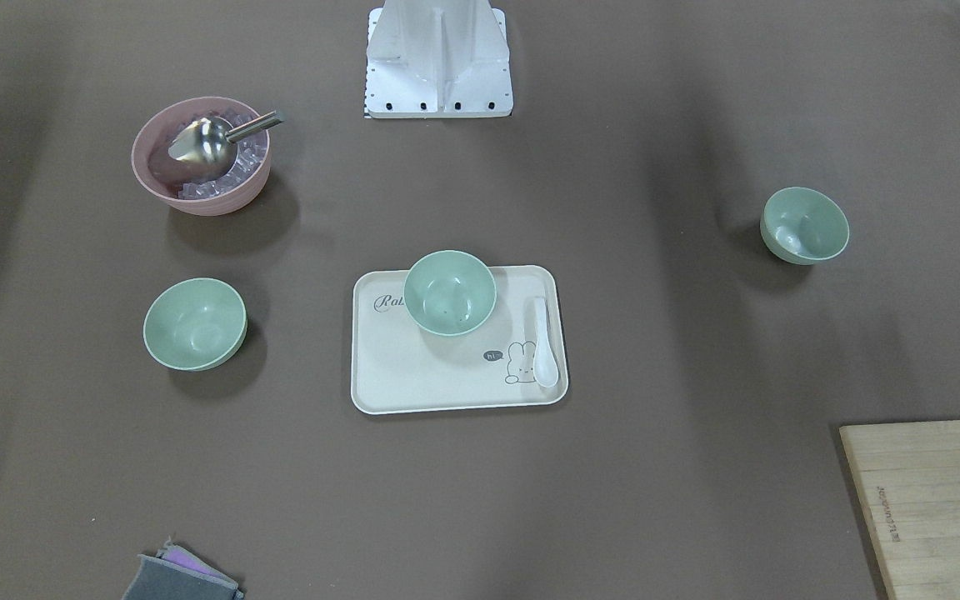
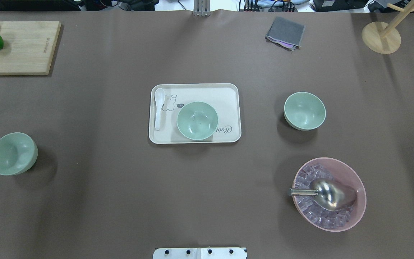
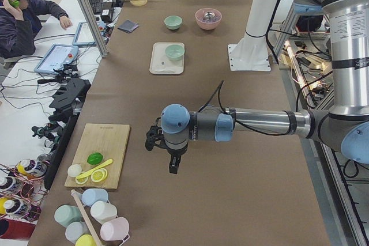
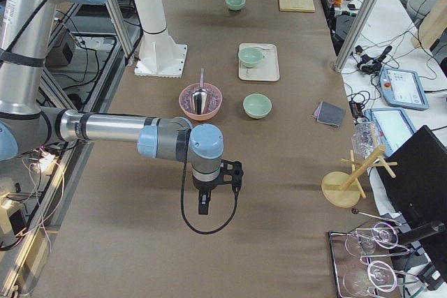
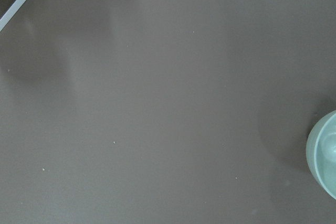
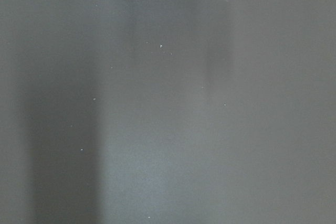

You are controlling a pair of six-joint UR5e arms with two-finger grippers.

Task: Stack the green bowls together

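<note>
Nothing is stacked yet. The three green bowls (image 2: 197, 120) sit well apart: one on the tray (image 2: 225, 104) beside a white spoon (image 2: 158, 111), a second bowl (image 2: 304, 110) on the robot's right near the pink bowl (image 2: 347, 171), and a third bowl (image 2: 13, 153) far to its left. The left gripper (image 3: 172, 168) and right gripper (image 4: 202, 207) seem to hang clear of every bowl (they show only side-on, so I cannot tell whether either is spread or pinched). All the stacking is left.
</note>
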